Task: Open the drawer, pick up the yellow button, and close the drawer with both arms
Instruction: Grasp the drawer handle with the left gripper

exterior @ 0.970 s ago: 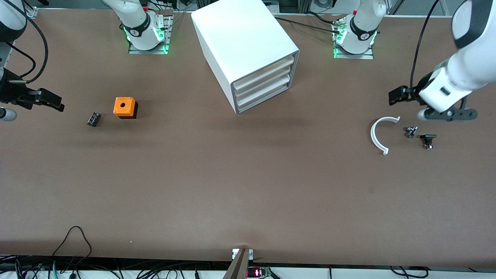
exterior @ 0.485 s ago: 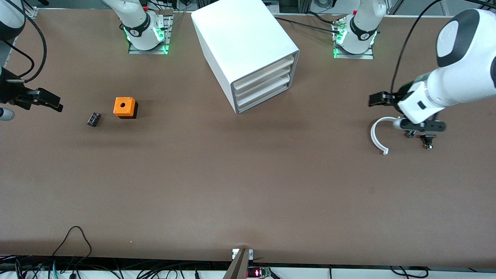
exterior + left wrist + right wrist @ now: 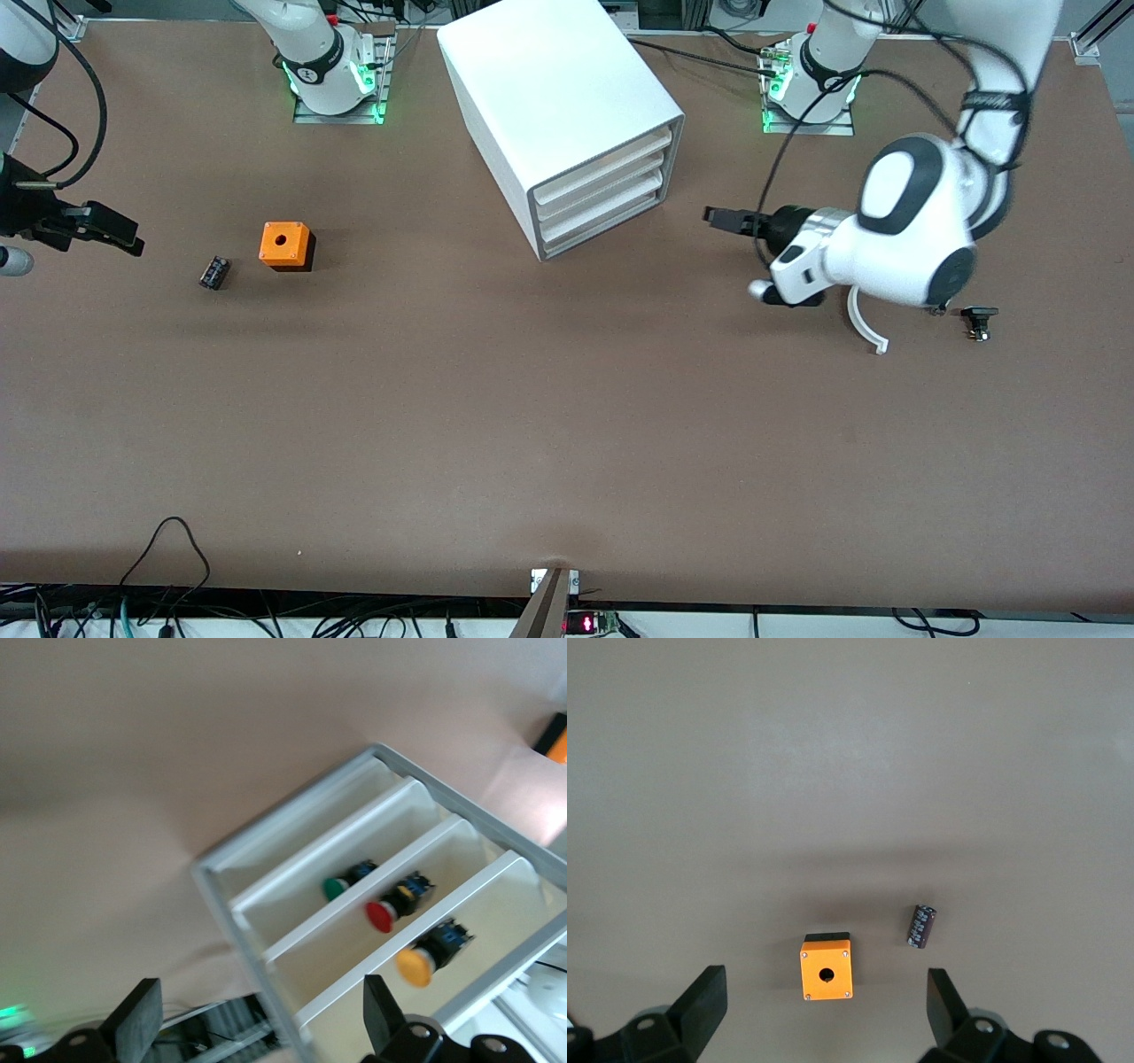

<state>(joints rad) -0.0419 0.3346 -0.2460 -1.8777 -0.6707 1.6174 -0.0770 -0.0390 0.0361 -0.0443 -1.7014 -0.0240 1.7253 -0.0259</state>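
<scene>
The white cabinet [image 3: 567, 97] stands at the back middle of the table with all three drawers shut. The uppermost drawer [image 3: 611, 152] shows in the left wrist view [image 3: 354, 979] with the orange-capped button [image 3: 415, 966] lying in it. My left gripper [image 3: 713, 217] is open and empty, in the air in front of the cabinet's front and apart from it; it also shows in the left wrist view [image 3: 257, 1028]. My right gripper [image 3: 128, 235] waits open and empty at the right arm's end of the table, and shows in the right wrist view [image 3: 824, 1010].
An orange cube with a hole [image 3: 285, 245] and a small black cylinder [image 3: 213, 271] lie near the right gripper. A white curved piece [image 3: 864, 323] and a small black part [image 3: 977, 319] lie under the left arm. The two lower drawers hold a red button [image 3: 381, 916] and a green button [image 3: 335, 889].
The left arm has swung from the left arm's end of the table toward the cabinet's front, passing over the white curved piece. The right arm has stayed in place.
</scene>
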